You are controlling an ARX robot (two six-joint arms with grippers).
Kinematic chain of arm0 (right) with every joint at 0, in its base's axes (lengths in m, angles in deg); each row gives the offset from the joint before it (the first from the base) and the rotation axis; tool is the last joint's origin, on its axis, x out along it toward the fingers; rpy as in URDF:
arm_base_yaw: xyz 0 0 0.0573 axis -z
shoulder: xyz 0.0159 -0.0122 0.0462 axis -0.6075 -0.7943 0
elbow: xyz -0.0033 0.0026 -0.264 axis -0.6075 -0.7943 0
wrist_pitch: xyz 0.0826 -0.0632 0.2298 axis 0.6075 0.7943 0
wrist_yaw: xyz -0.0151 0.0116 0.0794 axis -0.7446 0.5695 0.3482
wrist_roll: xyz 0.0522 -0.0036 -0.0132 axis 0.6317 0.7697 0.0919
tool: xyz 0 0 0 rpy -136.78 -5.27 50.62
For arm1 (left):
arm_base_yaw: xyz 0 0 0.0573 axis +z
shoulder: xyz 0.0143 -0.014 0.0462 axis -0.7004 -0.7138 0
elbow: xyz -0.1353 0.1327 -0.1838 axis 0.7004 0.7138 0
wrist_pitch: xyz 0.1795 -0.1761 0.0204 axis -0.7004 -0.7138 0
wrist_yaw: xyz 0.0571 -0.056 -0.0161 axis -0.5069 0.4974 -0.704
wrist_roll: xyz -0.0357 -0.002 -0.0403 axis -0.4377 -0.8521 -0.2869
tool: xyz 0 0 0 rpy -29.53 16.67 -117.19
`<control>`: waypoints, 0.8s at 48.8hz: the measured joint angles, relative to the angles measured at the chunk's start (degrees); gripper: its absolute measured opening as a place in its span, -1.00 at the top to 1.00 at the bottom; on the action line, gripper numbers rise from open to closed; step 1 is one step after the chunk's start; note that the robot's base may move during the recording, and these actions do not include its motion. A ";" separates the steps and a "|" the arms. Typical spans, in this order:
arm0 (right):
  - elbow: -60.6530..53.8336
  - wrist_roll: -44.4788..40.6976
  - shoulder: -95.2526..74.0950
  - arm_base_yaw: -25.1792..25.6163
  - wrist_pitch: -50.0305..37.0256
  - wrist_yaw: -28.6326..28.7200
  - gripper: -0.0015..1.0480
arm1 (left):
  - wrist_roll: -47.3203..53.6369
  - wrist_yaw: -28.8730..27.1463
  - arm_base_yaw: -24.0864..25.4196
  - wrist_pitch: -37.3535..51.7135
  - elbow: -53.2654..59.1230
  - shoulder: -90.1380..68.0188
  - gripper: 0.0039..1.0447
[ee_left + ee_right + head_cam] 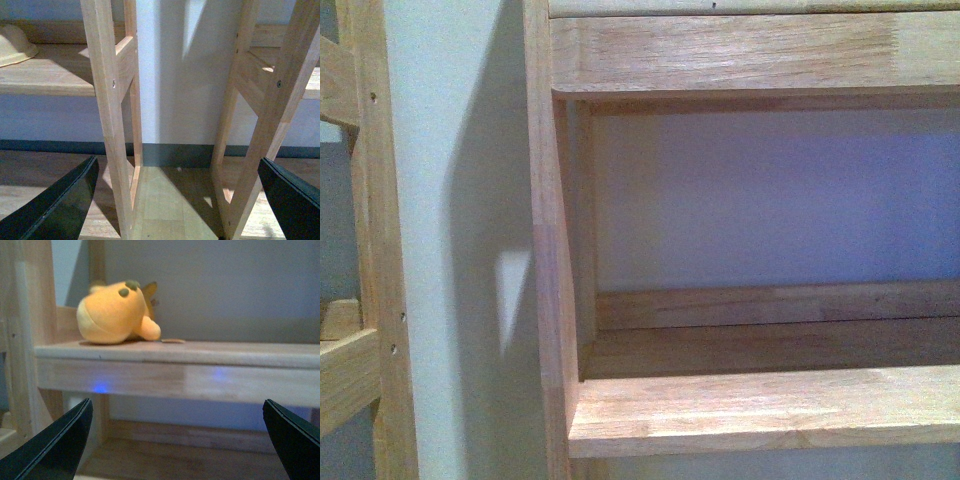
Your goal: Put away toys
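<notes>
Plush toy (116,314), orange-yellow, lying on wooden shelf (210,354): probably light, squashy; take round body; right pincer (177,440) and left pincer (180,200) gape wide, empty.

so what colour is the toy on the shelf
Orange-yellow with a paler cream part and small dark spots; the toy shows best in the right wrist view.

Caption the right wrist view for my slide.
Orange plush toy lying on a wooden shelf, open right gripper empty below it.

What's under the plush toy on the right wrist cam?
The plush toy lies on a wooden shelf board. Beneath it sits a lower board. Its contact patch is hidden.
</notes>
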 joint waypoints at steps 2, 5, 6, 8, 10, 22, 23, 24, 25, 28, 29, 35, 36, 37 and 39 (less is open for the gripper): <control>-2.34 0.02 1.81 -0.28 0.00 -1.14 -0.99 | 0.02 0.00 0.00 -0.02 0.00 0.00 -0.89; -7.93 0.26 5.90 -0.96 -0.37 -3.06 -0.99 | 0.00 0.00 0.00 0.00 0.00 0.00 -0.89; -10.29 0.37 7.52 -1.38 -0.79 -3.96 -0.99 | 0.02 0.00 0.00 0.00 0.00 0.00 -0.89; -13.57 1.07 9.60 -2.10 -2.03 -4.63 -0.99 | 0.02 0.00 0.00 -0.02 0.00 0.00 -0.89; -17.64 1.36 11.98 -3.48 -4.00 -6.32 -0.99 | 0.00 0.00 0.00 0.00 0.00 0.00 -0.89; -37.46 1.99 20.72 -5.01 -12.48 -11.93 -0.99 | 0.00 0.00 0.00 0.00 0.00 0.00 -0.89; -38.71 2.01 21.46 -4.46 -12.35 -11.98 -0.99 | 0.02 0.00 0.00 -0.02 0.00 0.00 -0.89; -39.80 2.14 22.25 -3.85 -11.91 -11.91 -0.99 | 0.00 0.02 0.00 0.00 0.00 0.00 -0.89; -41.27 2.43 23.56 -2.95 -10.78 -11.98 -0.99 | 0.00 0.00 0.00 -0.02 0.00 0.00 -0.89; -42.71 3.28 25.07 -1.49 -7.61 -10.97 -0.94 | 0.00 0.00 0.00 0.00 0.00 0.00 -0.89; -42.05 3.43 25.44 -0.81 -4.26 -9.49 -0.88 | 0.02 0.02 0.00 0.00 0.00 0.00 -0.89; -40.02 4.04 27.36 4.04 9.99 -2.27 -0.50 | 0.00 -0.02 0.00 0.00 0.00 0.00 -0.89; -40.02 4.09 27.54 4.81 10.67 -1.53 -0.44 | 0.02 -0.02 -0.02 0.00 0.00 0.00 -0.89; -40.02 4.20 27.82 5.84 11.06 -0.70 -0.34 | 0.02 0.00 0.00 0.00 0.00 0.00 -0.89; -40.02 4.24 28.57 7.41 11.30 0.63 -0.17 | 0.02 0.00 0.00 -0.02 0.00 0.00 -0.89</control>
